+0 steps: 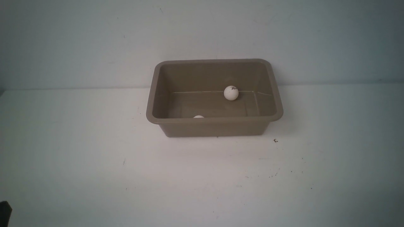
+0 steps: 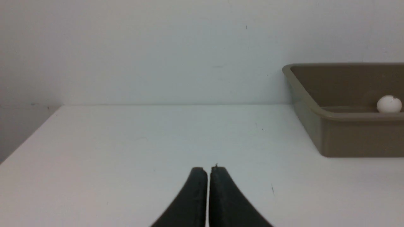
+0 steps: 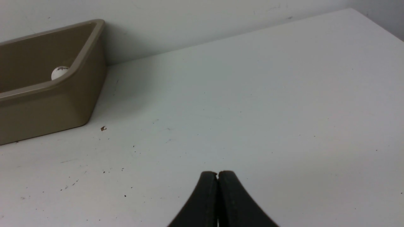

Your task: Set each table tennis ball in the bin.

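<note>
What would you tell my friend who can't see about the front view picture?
A brown plastic bin sits on a white table with two white balls inside: one with a dark smudge near the back wall, the other mostly hidden behind the bin's near rim.

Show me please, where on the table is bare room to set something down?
Bare table lies in front of the bin, and left and right of it. Behind, the bin nearly meets the wall. Inside, one table tennis ball sits toward the back, another by the front wall.
</note>
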Tool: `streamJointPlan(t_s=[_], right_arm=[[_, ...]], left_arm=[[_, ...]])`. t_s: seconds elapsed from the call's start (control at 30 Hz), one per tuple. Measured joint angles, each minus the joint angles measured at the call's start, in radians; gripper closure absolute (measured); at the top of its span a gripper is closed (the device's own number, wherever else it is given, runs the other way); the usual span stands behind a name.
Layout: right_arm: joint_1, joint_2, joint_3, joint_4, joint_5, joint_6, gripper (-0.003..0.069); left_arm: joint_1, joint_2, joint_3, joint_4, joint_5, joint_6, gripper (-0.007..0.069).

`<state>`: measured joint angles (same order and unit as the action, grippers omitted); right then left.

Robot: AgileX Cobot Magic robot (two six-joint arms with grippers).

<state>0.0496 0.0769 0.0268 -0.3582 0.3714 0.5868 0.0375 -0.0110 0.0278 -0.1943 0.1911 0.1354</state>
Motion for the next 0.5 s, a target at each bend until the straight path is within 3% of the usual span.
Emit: streamJointPlan(t_s=[0.17, 0.5], right_arm=[[0.000, 0.000, 0.000, 0.000, 0.000, 0.000, 0.0675], [0.000, 0.000, 0.000, 0.000, 0.000, 0.000, 0.0675]], left_arm=[[0.000, 0.000, 0.001, 0.019, 0.172, -0.007, 0.0629], [0.000, 0.000, 0.001, 0.019, 0.183, -0.007, 0.0629]])
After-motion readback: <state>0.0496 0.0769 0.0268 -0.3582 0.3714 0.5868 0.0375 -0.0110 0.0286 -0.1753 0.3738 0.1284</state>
